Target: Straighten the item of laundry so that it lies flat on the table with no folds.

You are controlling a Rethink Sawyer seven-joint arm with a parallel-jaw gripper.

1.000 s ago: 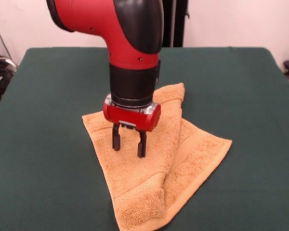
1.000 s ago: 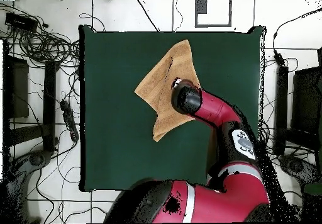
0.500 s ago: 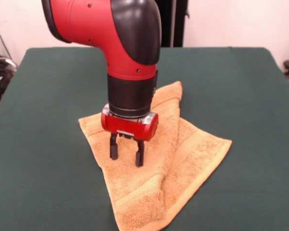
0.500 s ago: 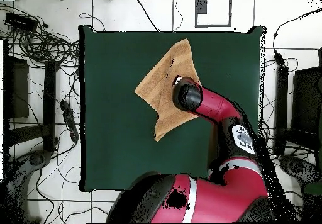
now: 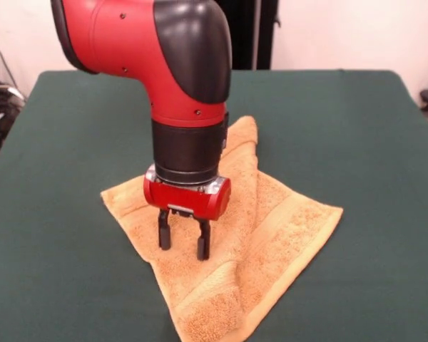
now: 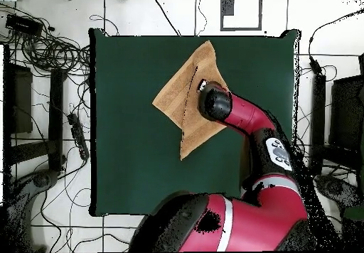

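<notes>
From the front I see the dark green cloth-covered table [image 5: 57,214] bare on the left. Just right of that lies the orange-tan terry-cloth towel [image 5: 285,221], its left corner flat on the cloth. The red and black arm's gripper [image 5: 182,240] stands upright over the towel's left half, its two black fingers [image 5: 164,234] spread apart with towel showing between them, tips down at the pile; I cannot tell whether they press into it. Right of the gripper a raised fold runs from the far corner to the near edge, where the towel doubles over. Its right corner lies flat.

Overhead, the towel [image 6: 174,97] sits toward the table's [image 6: 128,158] upper middle.
</notes>
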